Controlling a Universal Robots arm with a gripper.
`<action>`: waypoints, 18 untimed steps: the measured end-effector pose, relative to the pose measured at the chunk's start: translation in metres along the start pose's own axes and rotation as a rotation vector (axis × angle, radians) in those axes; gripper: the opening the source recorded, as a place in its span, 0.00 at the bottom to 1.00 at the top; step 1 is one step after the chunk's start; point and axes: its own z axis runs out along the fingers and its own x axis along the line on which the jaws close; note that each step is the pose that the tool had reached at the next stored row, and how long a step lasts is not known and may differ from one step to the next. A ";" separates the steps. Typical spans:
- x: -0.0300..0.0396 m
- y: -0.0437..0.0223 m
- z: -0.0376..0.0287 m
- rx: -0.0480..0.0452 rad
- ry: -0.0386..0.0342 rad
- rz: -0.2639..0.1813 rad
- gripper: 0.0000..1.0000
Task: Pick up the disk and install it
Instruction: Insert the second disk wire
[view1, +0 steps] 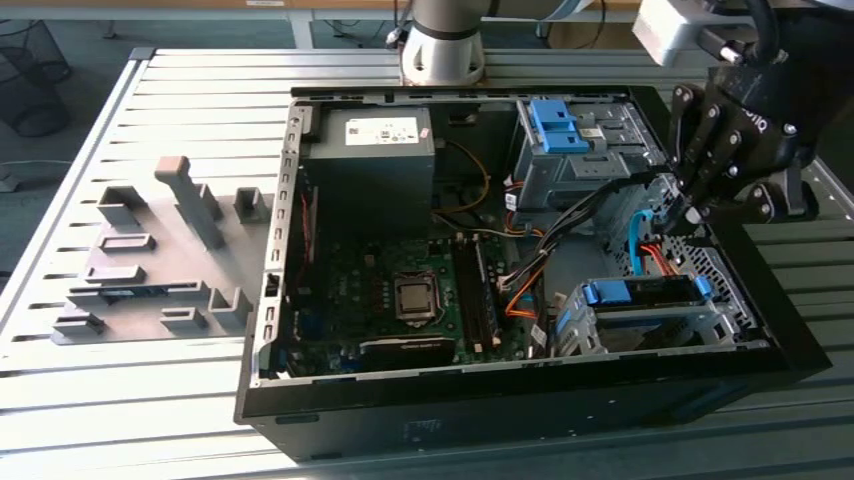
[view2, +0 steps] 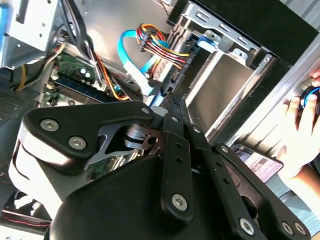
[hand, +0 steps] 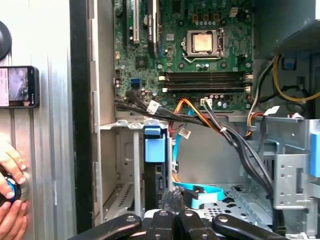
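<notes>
Disk, flat black hard drive in bright blue plastic bracket (view1: 647, 292), seated in grey metal drive cage (view1: 571, 325) at corner of open black computer case (view1: 534, 405). Probably stiff, dense, shock-sensitive; best gripped across bracket edges. Jaws pinched narrow, holding nothing, just above cage. Inside case too: green motherboard (view1: 387, 262), orange cables (view1: 523, 272).
</notes>
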 end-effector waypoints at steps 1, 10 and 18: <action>-0.0017 0.0000 -0.0002 -0.0009 -0.0001 0.000 0.11; -0.0183 0.0005 -0.0012 -0.0038 0.0013 0.008 0.11; -0.0187 0.0006 -0.0008 -0.0045 0.0030 0.023 0.17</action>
